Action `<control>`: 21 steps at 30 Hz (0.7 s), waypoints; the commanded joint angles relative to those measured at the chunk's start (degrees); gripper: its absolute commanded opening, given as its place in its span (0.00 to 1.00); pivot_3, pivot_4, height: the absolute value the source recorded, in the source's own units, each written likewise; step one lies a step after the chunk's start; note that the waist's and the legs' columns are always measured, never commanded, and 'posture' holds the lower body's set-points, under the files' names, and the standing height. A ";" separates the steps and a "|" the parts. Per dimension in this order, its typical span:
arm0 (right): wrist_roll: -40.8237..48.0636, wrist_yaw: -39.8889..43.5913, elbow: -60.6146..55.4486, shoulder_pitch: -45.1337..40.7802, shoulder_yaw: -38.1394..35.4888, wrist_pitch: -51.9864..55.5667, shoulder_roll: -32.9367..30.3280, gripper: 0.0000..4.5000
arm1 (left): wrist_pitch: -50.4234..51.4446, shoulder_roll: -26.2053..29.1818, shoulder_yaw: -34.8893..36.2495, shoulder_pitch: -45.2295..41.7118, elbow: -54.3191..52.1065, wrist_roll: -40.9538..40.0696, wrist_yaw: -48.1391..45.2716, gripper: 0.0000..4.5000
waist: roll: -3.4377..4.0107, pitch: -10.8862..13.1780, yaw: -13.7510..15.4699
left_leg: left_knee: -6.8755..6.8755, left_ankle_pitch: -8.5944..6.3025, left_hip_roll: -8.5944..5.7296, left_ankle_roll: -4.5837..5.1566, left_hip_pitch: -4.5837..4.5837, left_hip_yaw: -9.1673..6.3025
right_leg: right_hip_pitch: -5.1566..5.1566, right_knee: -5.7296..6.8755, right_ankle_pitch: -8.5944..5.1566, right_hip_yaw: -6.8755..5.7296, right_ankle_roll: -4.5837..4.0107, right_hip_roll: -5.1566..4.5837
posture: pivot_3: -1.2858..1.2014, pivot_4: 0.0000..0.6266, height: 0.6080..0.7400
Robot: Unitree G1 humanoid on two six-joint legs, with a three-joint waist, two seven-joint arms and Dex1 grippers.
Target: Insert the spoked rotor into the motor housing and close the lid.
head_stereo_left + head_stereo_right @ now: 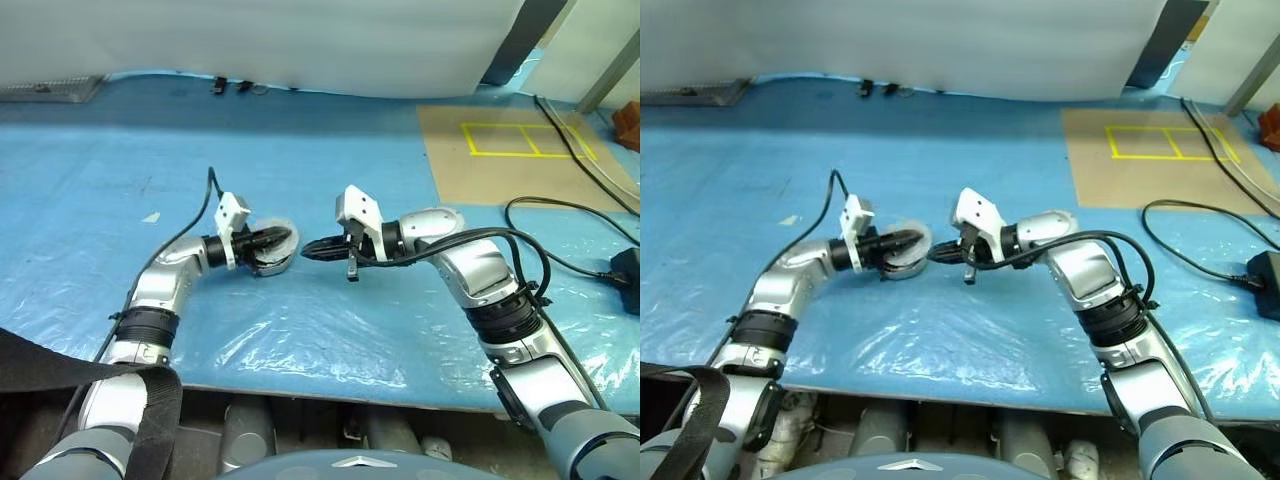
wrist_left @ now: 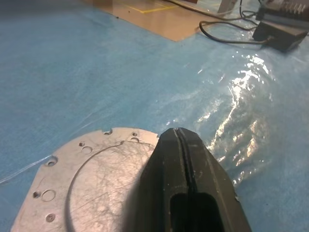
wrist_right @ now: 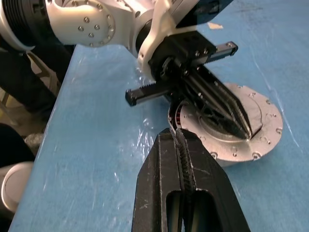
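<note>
Right wrist view is showing the left gripper (image 3: 241, 123) lying with its two black fingers pressed together, their tips resting on the plain grey outside of the lid (image 3: 258, 108), which is sitting closed over the motor housing (image 3: 227, 145). A sliver of copper-brown winding is peeking out at the housing's edge beneath the lid. The right gripper (image 3: 176, 137) is hovering just beside the housing, its fingers clenched together on nothing, tips pointing at the housing's side wall.

Seen from the head camera, the housing (image 1: 272, 252) is sitting on the blue plastic-covered table (image 1: 300, 340) near the middle, with the left gripper (image 1: 285, 238) reaching across its top from the left and the right gripper (image 1: 310, 248) pointing toward it from the right, the two sets of tips close to each other. A black cable (image 1: 560, 215) is looping over the table's right side near a brown board (image 1: 480, 150) marked with yellow tape. Whether the spoked rotor is inside, I cannot tell.
</note>
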 commanded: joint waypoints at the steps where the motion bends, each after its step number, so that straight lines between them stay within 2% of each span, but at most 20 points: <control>1: 0.85 -6.44 2.24 -3.71 -4.31 -3.52 4.61 0.01 | -2.02 1.98 -2.03 2.47 -3.21 3.98 1.87 0.00 | 0.04 -0.01 -0.34 | 0.00 0.00 0.00 0.00 0.04 0.01 | 0.00 0.02 0.00 0.01 0.00 0.00 | 0.52 0.24 1.00; 7: 0.32 -11.70 8.79 -6.87 -5.14 -4.81 10.21 0.01 | -5.17 2.49 1.54 6.79 -9.17 2.67 6.42 0.00 | 0.06 -0.02 -0.75 | -0.04 0.00 -0.02 -0.01 0.02 0.02 | 0.02 -0.05 0.00 0.01 0.00 -0.04 | 0.52 0.24 1.00; 12: -4.65 -17.58 18.10 -9.98 -2.38 -10.75 15.83 0.01 | -7.47 3.36 7.35 17.66 -21.01 -0.19 10.66 0.00 | 0.07 0.00 -2.14 | -0.12 0.00 0.00 -0.02 -0.06 0.03 | -0.08 -0.12 -0.01 0.00 -0.01 0.00 | 0.52 0.24 1.00; 15: -6.44 -18.99 22.73 -11.35 -1.44 -13.62 18.20 0.21 | -7.03 2.81 10.06 24.15 -28.01 -1.55 14.15 0.00 | 0.09 0.02 -2.61 | -0.34 0.00 -0.01 -0.02 -0.08 0.04 | -0.10 -0.25 -0.03 -0.01 -0.04 0.01 | 0.52 0.24 1.00; 21: -9.00 -17.00 31.24 -13.43 1.74 -17.46 21.08 0.68 | -6.31 0.63 13.87 36.78 -39.31 -3.14 21.36 0.00 | 0.11 0.03 -2.89 | -0.43 -0.01 0.00 -0.02 -0.14 0.06 | -0.11 -0.45 -0.03 -0.03 -0.03 0.00 | 0.52 0.24 1.00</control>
